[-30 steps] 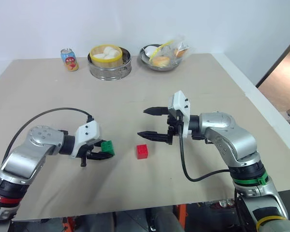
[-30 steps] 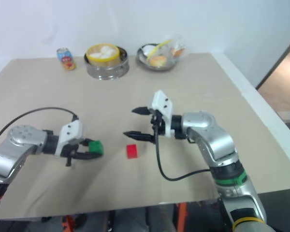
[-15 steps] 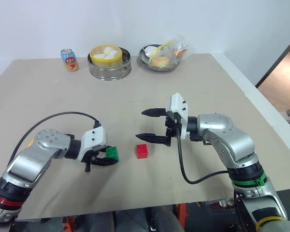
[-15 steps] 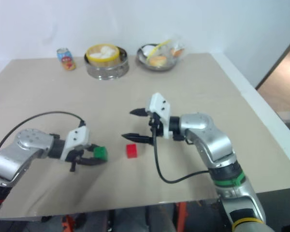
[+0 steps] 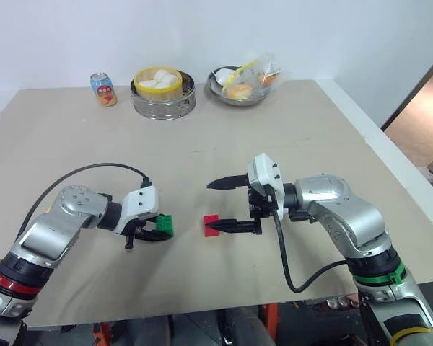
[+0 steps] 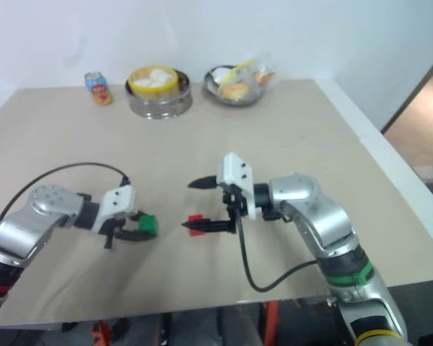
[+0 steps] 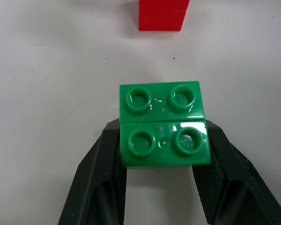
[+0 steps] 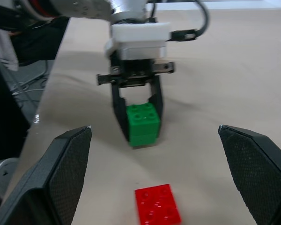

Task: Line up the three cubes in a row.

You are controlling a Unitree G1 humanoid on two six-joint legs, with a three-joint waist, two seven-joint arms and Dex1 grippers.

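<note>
On the desk (image 5: 72,130), toward the near edge and left of centre, the left gripper (image 5: 155,231) is clenched on the green cube (image 5: 165,224). The left wrist view shows the two black fingers (image 7: 100,159) pressing its side faces, with the block at or just above the surface; I cannot tell which. The red cube (image 5: 211,225) lies free on the desk, near the green one but apart from it. The right gripper (image 5: 220,205) stands released, jaws spread wide, its lower finger just beside the red cube; contact cannot be confirmed.

Progress: judged early. Two cubes sit roughly side by side along the near edge, not yet aligned or touching. A third, orange-yellow cube is not identified among these items, so its placement remains outstanding.

Materials: both cubes are glossy moulded plastic with round studs on top, square-edged. The gripper fingers have a fine cross-hatched pad texture. The desk surface is matte beige and flat. Along the far edge stand a printed soda can (image 5: 103,88), a round metal steamer (image 5: 163,97) with a yellow rim, and a metal bowl (image 5: 234,92) of food.
</note>
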